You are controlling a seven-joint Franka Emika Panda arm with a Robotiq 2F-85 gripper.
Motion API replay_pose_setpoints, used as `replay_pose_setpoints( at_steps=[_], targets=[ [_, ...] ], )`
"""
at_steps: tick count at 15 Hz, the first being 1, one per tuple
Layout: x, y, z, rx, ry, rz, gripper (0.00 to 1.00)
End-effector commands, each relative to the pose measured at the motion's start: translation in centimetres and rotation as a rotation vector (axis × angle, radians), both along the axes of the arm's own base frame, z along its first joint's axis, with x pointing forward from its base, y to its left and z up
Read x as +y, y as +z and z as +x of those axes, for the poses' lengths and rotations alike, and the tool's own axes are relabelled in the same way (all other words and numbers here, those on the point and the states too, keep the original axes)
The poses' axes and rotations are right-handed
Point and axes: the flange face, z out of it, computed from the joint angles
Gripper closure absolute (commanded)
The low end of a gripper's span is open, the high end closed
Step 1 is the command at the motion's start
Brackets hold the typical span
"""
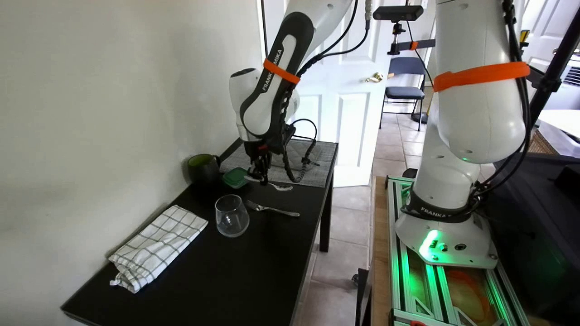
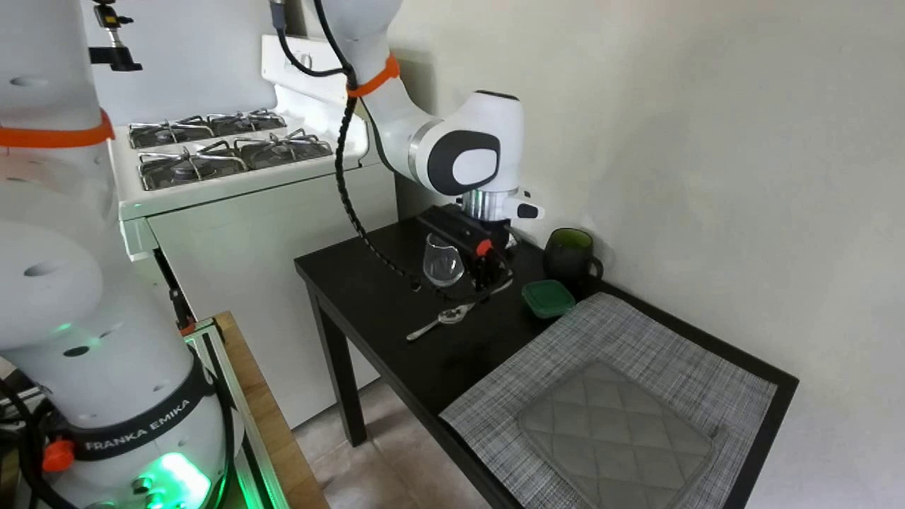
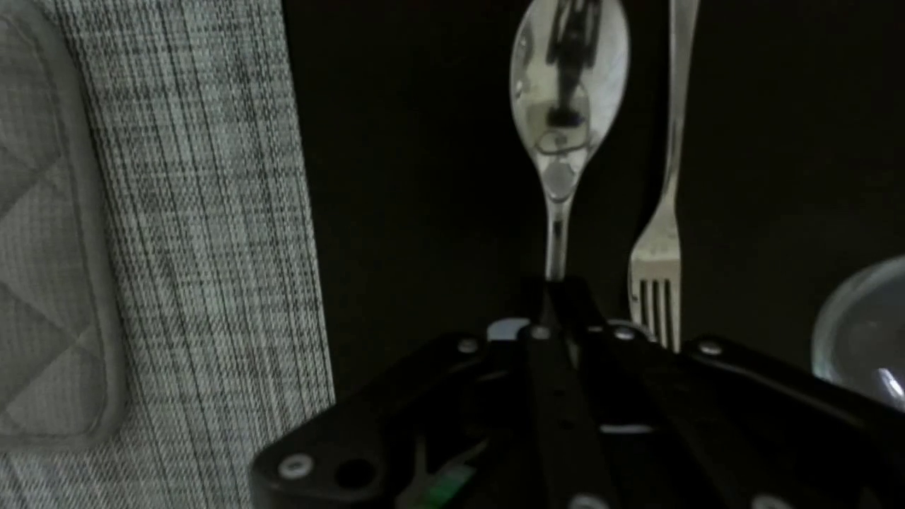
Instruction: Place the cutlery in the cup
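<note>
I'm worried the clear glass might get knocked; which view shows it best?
An exterior view: the clear glass shows whole, upright and unobstructed. In an exterior view where the arm overlaps it, part is hidden. The wrist view catches only part, at its right edge.

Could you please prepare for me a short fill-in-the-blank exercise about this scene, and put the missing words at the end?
The gripper is shut on one utensil, the ____.
In the wrist view, the utensil nearer the clear glass is the ____.
The small container beside the dark mug is ____ in colour.
The checked cloth has a ____ background.

Missing words: spoon; fork; green; white.
</note>
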Motion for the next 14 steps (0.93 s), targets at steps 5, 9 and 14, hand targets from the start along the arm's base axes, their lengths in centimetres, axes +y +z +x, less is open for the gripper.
replay_pose_setpoints(
  at_steps=[5,9,14],
  targets=[
    [4.5,7.8,-1.1,-0.267,0.042,0.045,0.98],
    [8.7,9.2,-1.5,-0.381,0.063,0.102,0.98],
    [13.3,9.9,-1.7,-0.538,0.118,0.143,0.98]
  ],
)
